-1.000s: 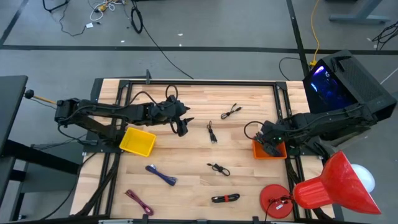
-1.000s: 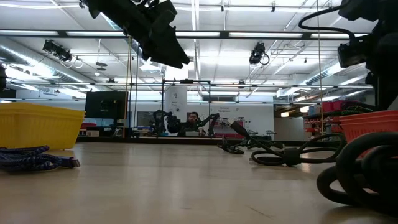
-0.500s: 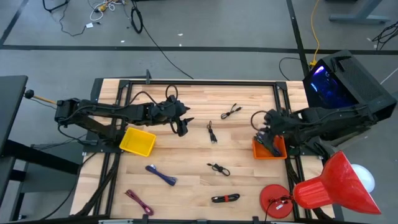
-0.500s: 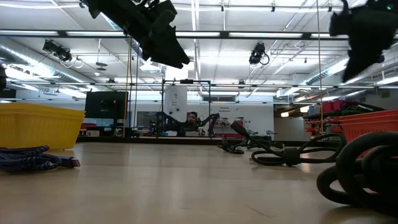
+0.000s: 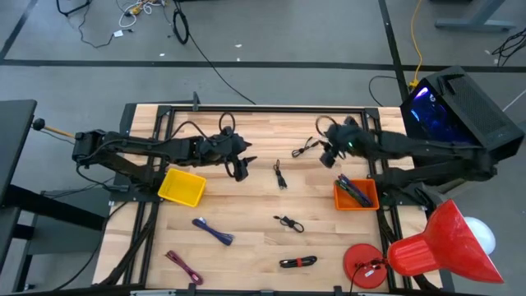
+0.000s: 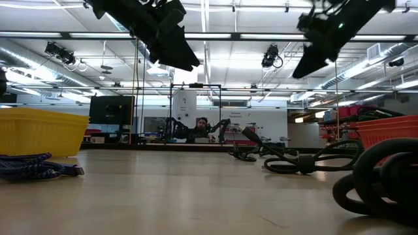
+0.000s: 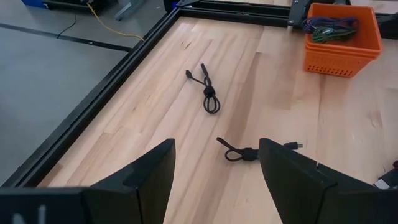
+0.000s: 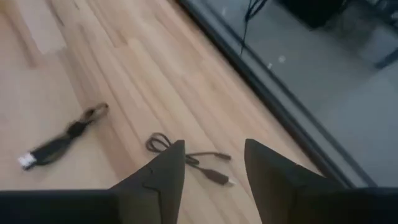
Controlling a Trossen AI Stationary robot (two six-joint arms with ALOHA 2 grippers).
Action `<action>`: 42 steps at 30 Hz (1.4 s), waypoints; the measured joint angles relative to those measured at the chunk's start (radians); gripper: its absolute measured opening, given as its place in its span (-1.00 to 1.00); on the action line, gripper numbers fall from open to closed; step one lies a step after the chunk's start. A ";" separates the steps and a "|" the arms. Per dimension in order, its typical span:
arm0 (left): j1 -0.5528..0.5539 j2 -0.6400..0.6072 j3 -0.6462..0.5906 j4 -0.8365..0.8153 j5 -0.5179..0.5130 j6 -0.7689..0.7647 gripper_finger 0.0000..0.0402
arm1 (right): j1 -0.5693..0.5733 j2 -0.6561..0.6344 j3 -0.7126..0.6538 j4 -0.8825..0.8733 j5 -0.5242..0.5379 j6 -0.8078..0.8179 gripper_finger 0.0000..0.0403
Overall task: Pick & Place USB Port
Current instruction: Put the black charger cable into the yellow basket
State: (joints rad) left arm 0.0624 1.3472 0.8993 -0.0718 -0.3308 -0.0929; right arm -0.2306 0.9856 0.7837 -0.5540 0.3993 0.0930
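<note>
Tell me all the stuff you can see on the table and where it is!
Black cables: four; one by the far edge, one mid-table, one nearer the front, one at the front edge.
Blue cable: one, front left part of the table.
Purple cable: one, front left corner.
Yellow bin: one, left side.
Orange bin: one, right side, with cables inside.
Red disc: one, front right corner.
Red lamp: one, past the right front corner.
Table: one, light wood.
Left gripper: open, above the table beside the yellow bin.
Right gripper: open, above the far cable.
</note>
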 joint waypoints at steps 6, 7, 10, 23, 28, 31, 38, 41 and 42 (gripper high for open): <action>-0.001 0.000 0.000 -0.002 0.021 0.004 0.18 | -0.185 0.144 0.000 0.123 -0.233 -0.132 -0.05; -0.001 0.000 0.000 -0.002 0.021 0.009 0.18 | -0.204 0.172 0.000 0.141 -0.265 -0.150 -0.03; -0.001 0.000 0.000 -0.002 0.021 0.027 0.18 | -0.241 0.263 0.000 0.175 -0.348 -0.176 0.02; -0.001 0.000 0.000 -0.009 0.021 0.029 0.18 | -0.246 0.540 0.039 0.191 -0.382 -0.270 0.16; -0.001 0.000 0.000 -0.011 0.022 0.030 0.18 | -0.240 0.562 0.044 0.181 -0.385 -0.278 0.17; -0.001 0.000 0.000 -0.011 0.022 0.030 0.18 | -0.231 0.578 0.044 0.171 -0.378 -0.280 0.17; -0.001 0.000 0.000 -0.011 0.022 0.030 0.18 | -0.219 0.620 0.044 0.178 -0.338 -0.289 0.17; -0.001 0.000 0.000 -0.011 0.022 0.030 0.18 | -0.219 0.643 0.044 0.181 -0.305 -0.288 0.17; -0.001 0.000 0.000 -0.011 0.022 0.030 0.18 | -0.219 0.647 0.044 0.189 -0.302 -0.288 0.17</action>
State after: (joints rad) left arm 0.0612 1.3472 0.8993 -0.0830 -0.3092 -0.0634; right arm -0.4500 1.6327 0.8276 -0.3653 0.0971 -0.1951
